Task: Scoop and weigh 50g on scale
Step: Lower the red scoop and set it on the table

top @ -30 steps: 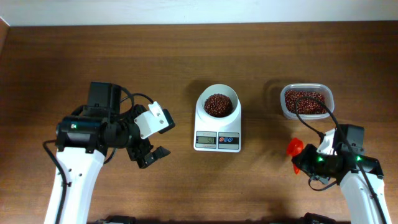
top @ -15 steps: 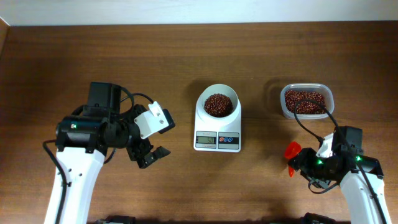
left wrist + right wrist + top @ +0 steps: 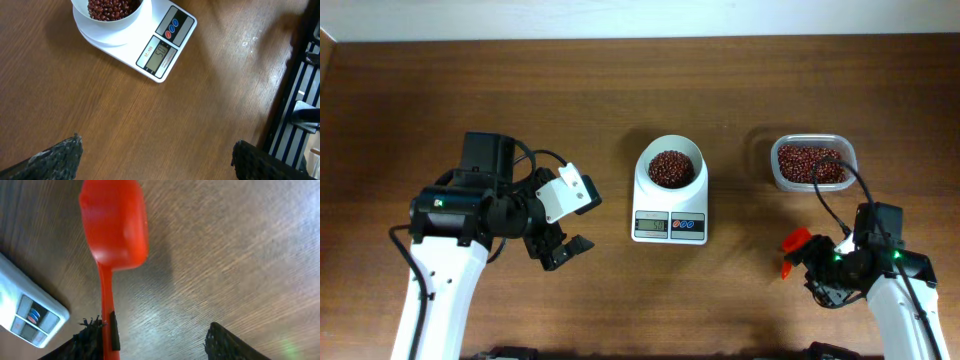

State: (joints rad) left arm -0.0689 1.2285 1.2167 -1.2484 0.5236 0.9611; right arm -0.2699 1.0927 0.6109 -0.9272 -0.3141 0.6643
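The scale [image 3: 669, 205] is set mid-bench, its bowl [image 3: 670, 143] filled with red beans [image 3: 670, 168]; the left pincer [image 3: 567, 252] is held wide apart and empty, left of it; the right pincer [image 3: 154, 330] is seen released, nearer and to the right; the red scoop [image 3: 114, 225] is unclamped, its handle beside one finger [image 3: 82, 340]; a clear tub [image 3: 851, 160] is seen far right.

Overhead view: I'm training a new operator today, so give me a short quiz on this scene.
1. True or false: the bowl on the scale is empty.
2. The red scoop lies nearest: A) the left end effector, B) the right end effector, C) the scale.
3. What fills the clear tub?
Key: 1 false; 2 B; 3 red beans.
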